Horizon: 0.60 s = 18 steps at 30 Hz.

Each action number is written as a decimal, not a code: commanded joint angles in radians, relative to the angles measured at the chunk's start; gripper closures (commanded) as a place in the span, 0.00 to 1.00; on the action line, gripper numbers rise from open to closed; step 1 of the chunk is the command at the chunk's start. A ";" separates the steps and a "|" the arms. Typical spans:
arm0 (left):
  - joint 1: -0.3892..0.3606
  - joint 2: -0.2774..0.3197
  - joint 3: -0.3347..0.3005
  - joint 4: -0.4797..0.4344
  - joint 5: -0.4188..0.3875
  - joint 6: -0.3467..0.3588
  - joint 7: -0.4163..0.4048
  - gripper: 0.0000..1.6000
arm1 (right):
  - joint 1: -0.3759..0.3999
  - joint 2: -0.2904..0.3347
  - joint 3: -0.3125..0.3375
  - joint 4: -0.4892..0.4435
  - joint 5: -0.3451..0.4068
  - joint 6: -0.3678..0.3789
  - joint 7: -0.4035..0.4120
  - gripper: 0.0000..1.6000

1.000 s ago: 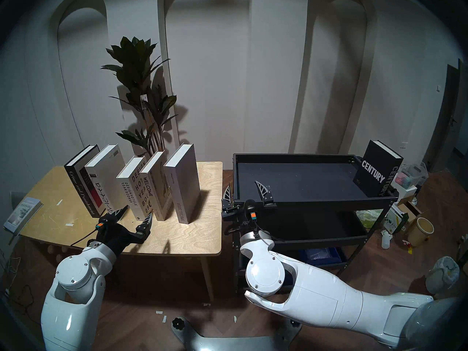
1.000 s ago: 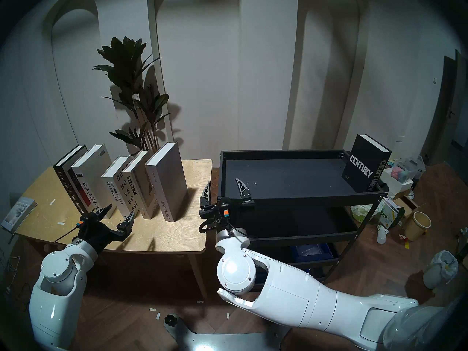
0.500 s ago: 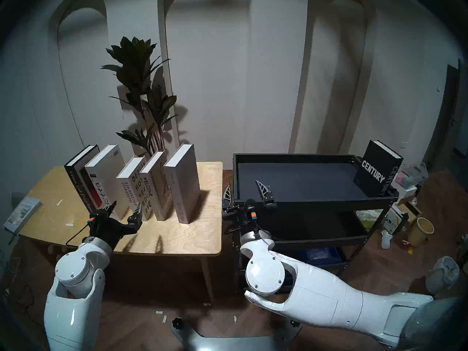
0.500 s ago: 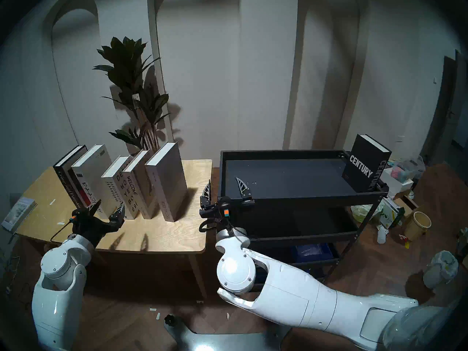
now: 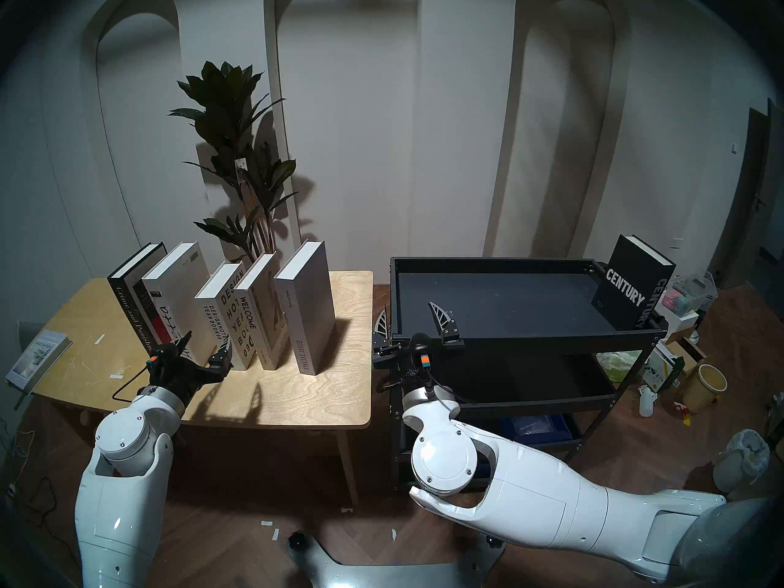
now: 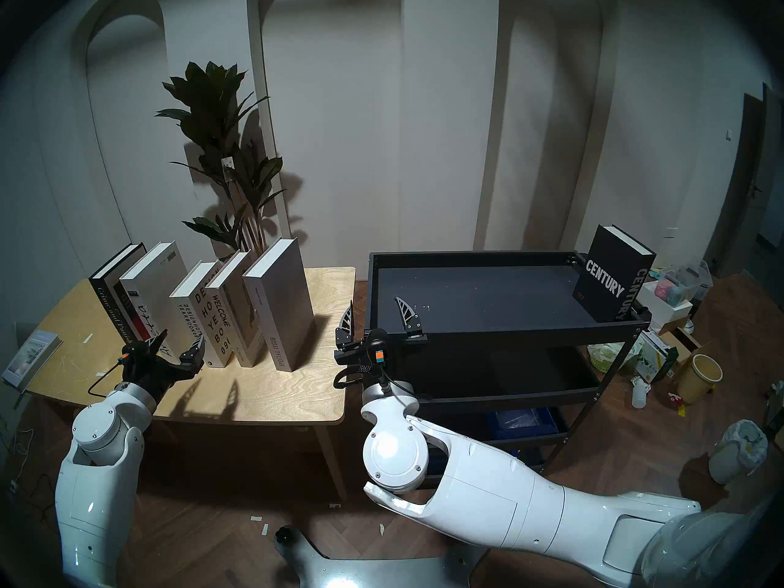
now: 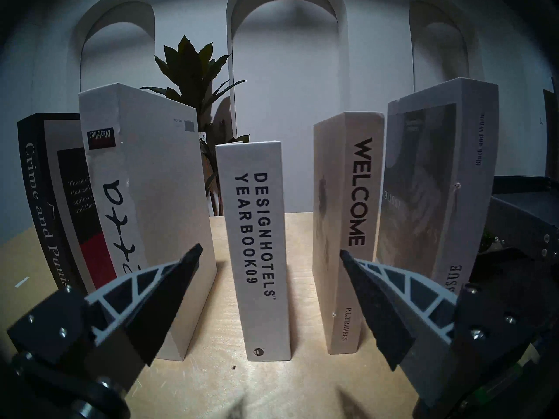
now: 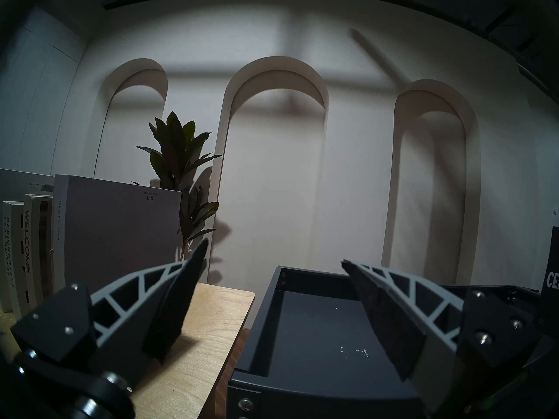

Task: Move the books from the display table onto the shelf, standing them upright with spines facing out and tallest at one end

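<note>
L gripper jaws spread before "DESIGNHOTELS YEARBOOK09" spine (gaps both sides); R gripper spread, empty; "CENTURY" at shelf end.

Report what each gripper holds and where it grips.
Nothing is held. The left gripper is open before the Designhotels Yearbook; the right gripper is open, empty.

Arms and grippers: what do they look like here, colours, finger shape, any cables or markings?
Both arms have glossy white shells with round joint caps held by small screws and silver wrist rings. The left gripper and right gripper are black, each with two curved, pointed fingers of light grey lattice lined with dark pads. A small orange-and-teal block sits on each gripper base, and a thin black cable loops off each wrist.
</note>
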 commanded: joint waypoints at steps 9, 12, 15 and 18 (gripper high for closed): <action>-0.181 0.052 0.043 0.093 -0.010 -0.038 -0.019 0.00 | 0.008 -0.004 0.001 -0.016 -0.003 -0.003 0.001 0.00; -0.212 0.060 0.054 0.122 -0.013 -0.040 -0.025 0.00 | 0.008 -0.004 0.001 -0.016 -0.003 -0.003 0.001 0.00; -0.249 0.071 0.063 0.161 -0.015 -0.046 -0.032 0.00 | 0.008 -0.004 0.000 -0.016 -0.003 -0.003 0.000 0.00; -0.260 0.079 0.067 0.176 -0.020 -0.050 -0.034 0.00 | 0.008 -0.004 0.000 -0.016 -0.003 -0.003 0.000 0.00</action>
